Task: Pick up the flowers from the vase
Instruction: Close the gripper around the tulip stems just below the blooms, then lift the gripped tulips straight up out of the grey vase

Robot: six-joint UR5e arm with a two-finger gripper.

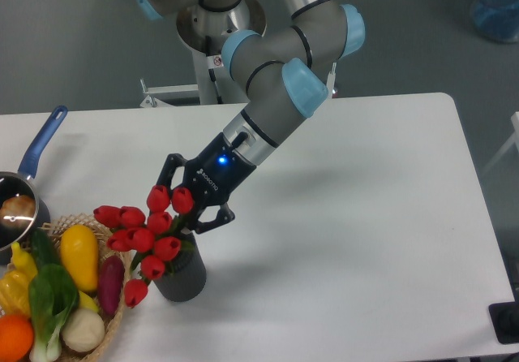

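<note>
So your gripper [188, 204] is right down in the top of the flowers [146, 234], coming in from the upper right at a slant. One dark finger [212, 216] shows on the near side, just right of the topmost buds, and the other one [169, 170] pokes out behind them. The two upper buds sit between those fingers, so the jaws are closed in around the bunch, but I honestly can't tell whether they're actually pinching the stems or just wrapped loosely around them, since the buds hide the contact. The flowers are still standing in the vase [182, 274], leaning out to the left over the basket [113, 317] rim. The vase sits upright on the white table [365, 216], just right of the basket of vegetables [57, 297]. The blue-handled pan [28, 179] is at the far left edge.
</note>
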